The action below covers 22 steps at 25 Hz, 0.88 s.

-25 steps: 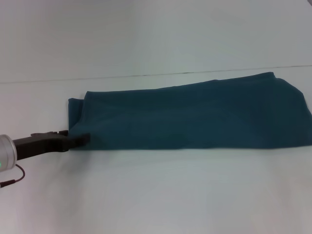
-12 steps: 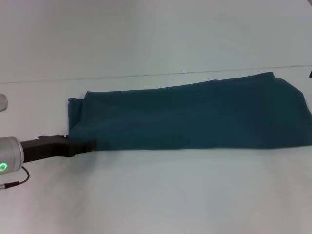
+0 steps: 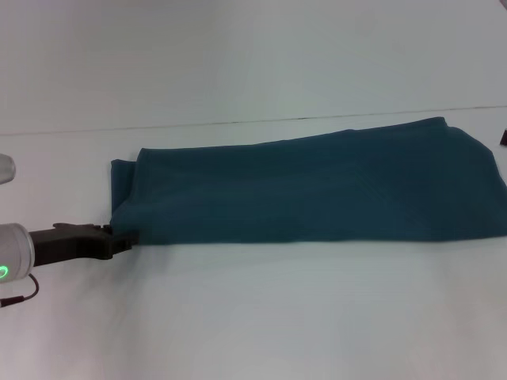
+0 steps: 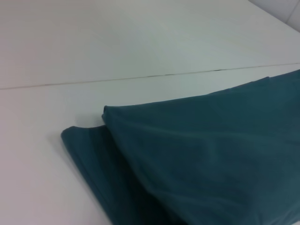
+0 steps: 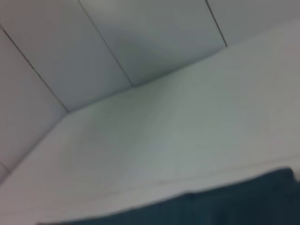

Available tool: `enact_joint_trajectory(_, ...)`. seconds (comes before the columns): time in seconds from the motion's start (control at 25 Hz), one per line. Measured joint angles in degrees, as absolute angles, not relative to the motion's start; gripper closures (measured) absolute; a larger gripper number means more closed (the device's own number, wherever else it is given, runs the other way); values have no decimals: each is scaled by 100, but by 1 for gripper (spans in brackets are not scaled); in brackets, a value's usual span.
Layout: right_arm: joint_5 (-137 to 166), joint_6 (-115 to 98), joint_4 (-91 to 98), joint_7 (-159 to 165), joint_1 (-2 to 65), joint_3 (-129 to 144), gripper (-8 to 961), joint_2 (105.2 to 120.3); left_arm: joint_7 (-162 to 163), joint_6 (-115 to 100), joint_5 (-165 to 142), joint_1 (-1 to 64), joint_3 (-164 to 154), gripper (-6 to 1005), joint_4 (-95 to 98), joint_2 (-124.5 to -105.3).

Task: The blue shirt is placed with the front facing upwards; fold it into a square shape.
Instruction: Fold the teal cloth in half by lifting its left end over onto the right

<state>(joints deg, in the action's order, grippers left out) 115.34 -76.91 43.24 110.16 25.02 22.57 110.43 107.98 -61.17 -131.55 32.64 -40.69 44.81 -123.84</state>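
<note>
The blue shirt (image 3: pixel 317 194) lies folded into a long band across the white table (image 3: pixel 253 317), plain side up, no lettering showing. Its left end shows stacked layers, seen close in the left wrist view (image 4: pixel 201 159). My left gripper (image 3: pixel 127 236) is low over the table at the shirt's near left corner, its tip touching the cloth's edge. Only a dark sliver of my right gripper (image 3: pixel 504 136) shows at the far right edge, beside the shirt's right end. The right wrist view catches just a strip of the shirt (image 5: pixel 234 208).
A thin seam line (image 3: pixel 238 123) runs across the table behind the shirt. Bare white surface lies in front of the shirt and to its left. A dark cable (image 3: pixel 20 297) hangs under my left wrist.
My left gripper stayed at the shirt's near left corner, moving slightly lower and closing a little. The dark sliver at the right edge came into view and moved lower. The shirt has barely shifted.
</note>
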Motion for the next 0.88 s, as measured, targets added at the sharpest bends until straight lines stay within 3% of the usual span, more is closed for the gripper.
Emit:
enact_joint_trajectory(0.36, 12717, -7638, 4374, 11796, 2537, 2267, 219, 10994, 10843, -6140, -13157, 3325, -4235, 680, 4492, -12384)
enact_joint_trajectory(0.48, 12999, -7502, 4382, 12137, 2516, 2267, 219, 10946, 10879, -6143, -13157, 3366, -4296, 910, 4499, -12378)
enact_joint_trajectory(0.68, 13294, -7328, 4383, 12259, 2490, 2267, 221, 10951, 10919, -6144, -13164, 3429, -4359, 997, 4524, -12376)
enact_joint_trajectory(0.88, 13431, -7063, 4323, 12256, 2531, 2280, 225, 11021, 10942, -6144, -13172, 3451, -4359, 997, 4547, -12366)
